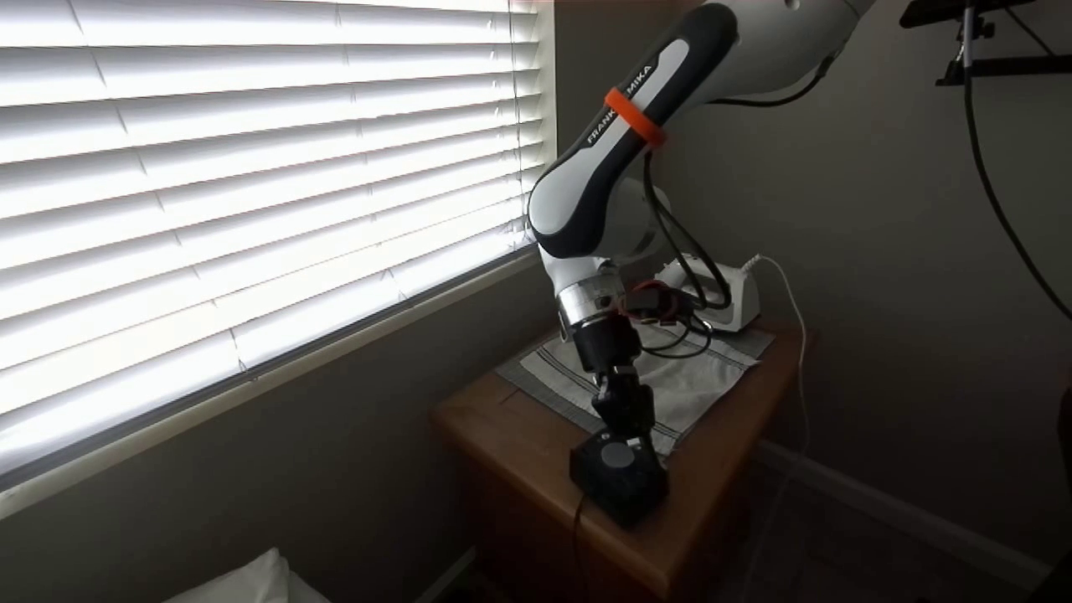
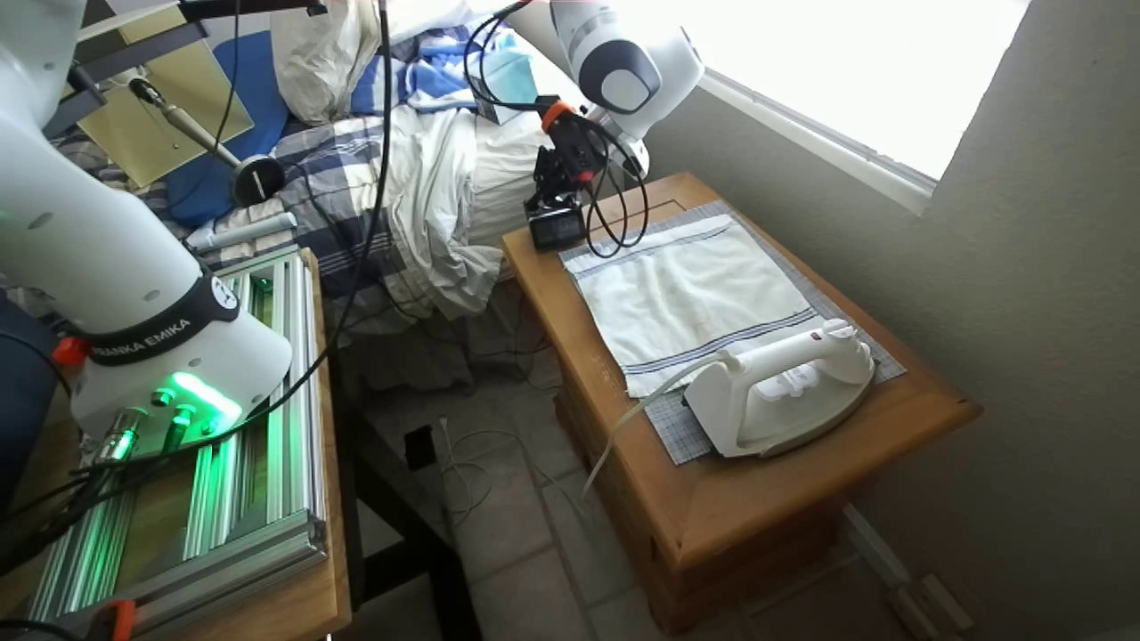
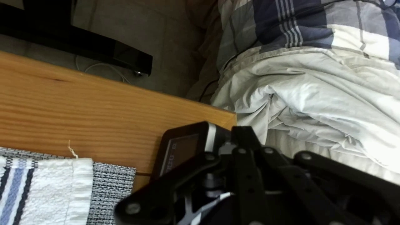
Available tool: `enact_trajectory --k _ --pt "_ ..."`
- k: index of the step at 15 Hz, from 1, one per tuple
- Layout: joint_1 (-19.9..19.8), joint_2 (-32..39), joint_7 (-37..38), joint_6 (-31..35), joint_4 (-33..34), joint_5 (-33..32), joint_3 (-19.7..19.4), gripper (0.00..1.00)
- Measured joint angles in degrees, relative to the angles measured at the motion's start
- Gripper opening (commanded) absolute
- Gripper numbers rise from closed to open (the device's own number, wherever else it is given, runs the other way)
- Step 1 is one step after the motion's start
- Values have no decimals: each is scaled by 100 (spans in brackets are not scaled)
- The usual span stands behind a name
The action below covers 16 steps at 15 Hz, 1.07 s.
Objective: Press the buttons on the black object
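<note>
A: Where does the device (image 1: 615, 494) sit, and why there?

B: At the end of the desk (image 3: 93, 125) nearest the bed (image 3: 297, 93), close by the corner away from the window (image 2: 846, 71). Its screen (image 3: 181, 151) faces inward along the desk's length. A dark cord (image 1: 575, 532), apparently its own, drops over the short edge, which may explain the choice of this end.

A: State of the gripper (image 3: 245, 132)?

B: Clenched and without load, so far as the wrist view tells: its 2 fingers (image 3: 248, 140) lie together, nothing visible between them. Held thus, they would likely act as 1 blunt prod, suited to a button.

A: Contact?

B: Not determinable. The tips overlap the device in the wrist view and merge with its dark body in an exterior view, where a grey disc (image 1: 618, 455) on the upper surface is probably a button. Step in hand, by judgement: lining up or pressing.

A: Main risk?

B: So near a corner, an off-centre push could slide or tip the device over an edge; pressing straight down seems best.

A: And the rest?

B: Towel (image 2: 686, 285) laid over mat (image 2: 672, 432), perhaps to shield the wood from the iron (image 2: 726, 418), which rests near the opposite short edge, well apart from the device.
</note>
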Motion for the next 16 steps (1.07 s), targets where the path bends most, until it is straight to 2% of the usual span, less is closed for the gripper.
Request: enact_trajectory --k 9,16 --pt "469 -331 333 63 -33 -237 79 0" --pt "489 -858 575 467 -247 -440 -56 0"
